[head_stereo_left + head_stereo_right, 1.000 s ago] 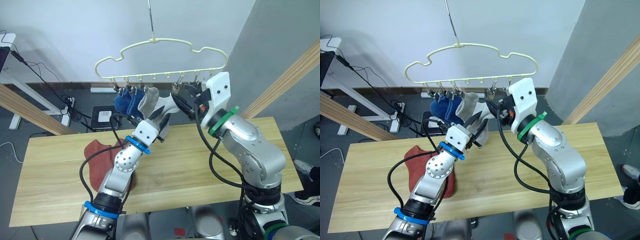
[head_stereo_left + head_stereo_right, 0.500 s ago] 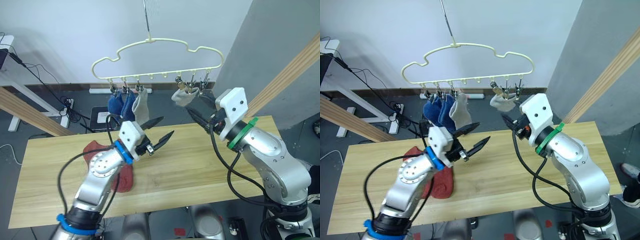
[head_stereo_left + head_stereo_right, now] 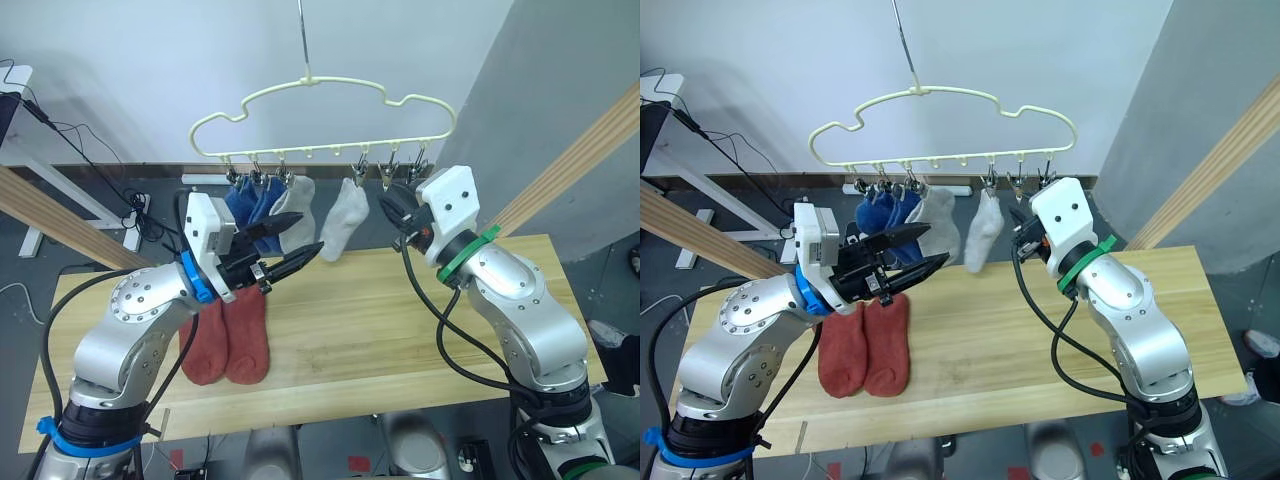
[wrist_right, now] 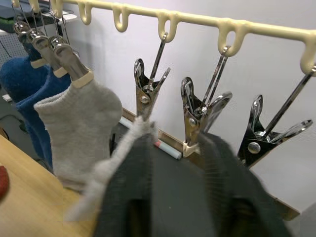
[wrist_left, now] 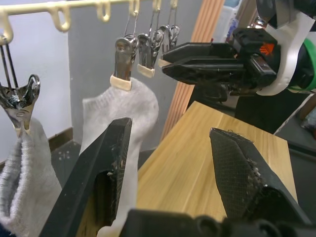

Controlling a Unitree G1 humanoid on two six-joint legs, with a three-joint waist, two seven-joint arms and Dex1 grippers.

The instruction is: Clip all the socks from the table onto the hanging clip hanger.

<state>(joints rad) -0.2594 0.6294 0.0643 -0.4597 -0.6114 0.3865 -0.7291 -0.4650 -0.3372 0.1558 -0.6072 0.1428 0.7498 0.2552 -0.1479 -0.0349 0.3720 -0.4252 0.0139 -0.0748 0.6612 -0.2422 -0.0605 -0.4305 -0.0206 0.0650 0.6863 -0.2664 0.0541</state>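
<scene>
The cream clip hanger (image 3: 306, 78) hangs above the table's (image 3: 400, 330) far edge. Two blue socks (image 3: 247, 200) and a grey sock (image 3: 300, 198) hang side by side from its left clips. A second grey sock (image 3: 348, 222) hangs from a clip further right. Two rust-red socks (image 3: 228, 335) lie flat side by side on the table's left half. My left gripper (image 3: 308, 232) is open and empty, above the red socks and just below the hung socks. Just right of the second grey sock is my right gripper (image 3: 392, 208), closing and clear of it, under two empty clips (image 4: 200, 116).
Slanted wooden poles (image 3: 55, 215) (image 3: 585, 150) stand at the table's left and right. Cables and a power strip (image 3: 135, 205) lie on the floor behind. The table's right half is bare wood.
The second grey sock, held up at the clips by both grippers a second ago, now hangs from a clip by itself. Both grippers have drawn back, the left one to the left, uncovering the red socks.
</scene>
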